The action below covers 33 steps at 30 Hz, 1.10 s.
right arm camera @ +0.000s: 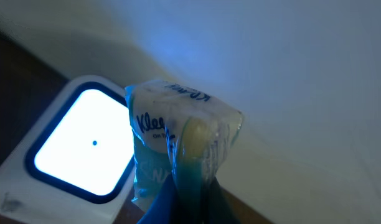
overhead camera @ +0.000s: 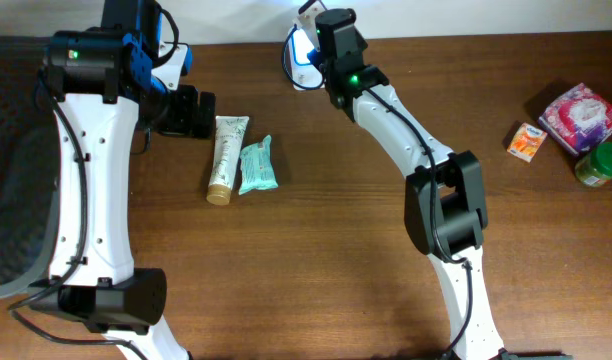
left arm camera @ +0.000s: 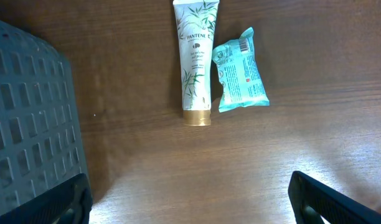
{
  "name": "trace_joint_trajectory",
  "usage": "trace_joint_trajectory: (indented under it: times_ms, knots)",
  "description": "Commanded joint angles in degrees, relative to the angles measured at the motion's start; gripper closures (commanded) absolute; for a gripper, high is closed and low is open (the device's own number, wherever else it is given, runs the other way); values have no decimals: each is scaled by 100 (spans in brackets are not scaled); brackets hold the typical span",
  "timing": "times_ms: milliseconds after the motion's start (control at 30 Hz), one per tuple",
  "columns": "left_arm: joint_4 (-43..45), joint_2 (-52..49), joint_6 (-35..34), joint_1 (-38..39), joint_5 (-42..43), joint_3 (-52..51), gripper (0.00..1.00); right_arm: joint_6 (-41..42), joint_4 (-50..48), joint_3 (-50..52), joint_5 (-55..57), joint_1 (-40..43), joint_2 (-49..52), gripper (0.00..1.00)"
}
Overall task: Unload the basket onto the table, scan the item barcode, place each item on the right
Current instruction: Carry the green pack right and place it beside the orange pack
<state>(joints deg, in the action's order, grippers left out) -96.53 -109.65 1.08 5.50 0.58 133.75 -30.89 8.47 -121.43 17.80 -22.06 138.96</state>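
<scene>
In the right wrist view my right gripper (right arm camera: 190, 200) is shut on a clear-wrapped Kleenex tissue pack (right arm camera: 178, 134), pinching its lower end. The pack stands upright just right of the scanner (right arm camera: 78, 146), whose window glows bright white with a blue rim. Overhead, the right gripper (overhead camera: 324, 45) is at the table's far edge beside the scanner (overhead camera: 300, 50). My left gripper (overhead camera: 191, 112) hangs open above the table, its dark fingers (left arm camera: 66, 202) spread wide with nothing between them. Beyond it lie a white Pantene tube (left arm camera: 195, 62) and a teal packet (left arm camera: 241, 71).
A grey mesh basket (left arm camera: 28, 124) stands at the left edge of the table. At the far right sit a pink pack (overhead camera: 581, 115), a small orange box (overhead camera: 526, 141) and a green-lidded jar (overhead camera: 601, 163). A pale wall runs behind the scanner.
</scene>
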Motion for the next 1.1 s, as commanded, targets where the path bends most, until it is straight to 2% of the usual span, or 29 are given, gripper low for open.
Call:
trace_joint_trajectory:
  times_ms: [0, 167, 200, 433, 533, 600, 667, 733, 867, 1067]
  knots:
    - [-2, 50, 68, 7, -39, 9, 1, -341, -87, -83, -525, -4, 140, 96]
    - [0, 50, 68, 7, -39, 9, 1, -310, -72, -76, -686, -4, 142, 96]
    - [0, 50, 68, 7, -39, 9, 1, -87, -74, -79, -629, 0, 140, 96]
    - [-2, 50, 68, 7, -39, 9, 1, 1794, -101, -101, -514, 267, 90, 96]
    - [-2, 50, 68, 7, -39, 9, 1, 3235, 149, -107, -516, 645, -188, 96]
    - [0, 50, 68, 7, -39, 9, 1, 4374, 638, -107, -516, 1088, -492, 96]
    - [-2, 50, 68, 7, -39, 9, 1, 5158, 1412, -107, -516, 1657, -767, 96]
    - [-2, 50, 68, 7, -39, 11, 1, 5541, 2354, -107, -533, 2299, -874, 96]
    - [-2, 50, 68, 7, -39, 9, 1, 5541, 4242, -94, -516, 3530, -831, 96]
    - [0, 50, 68, 7, -39, 11, 1, 5541, 5549, -50, -520, 4951, -831, 96]
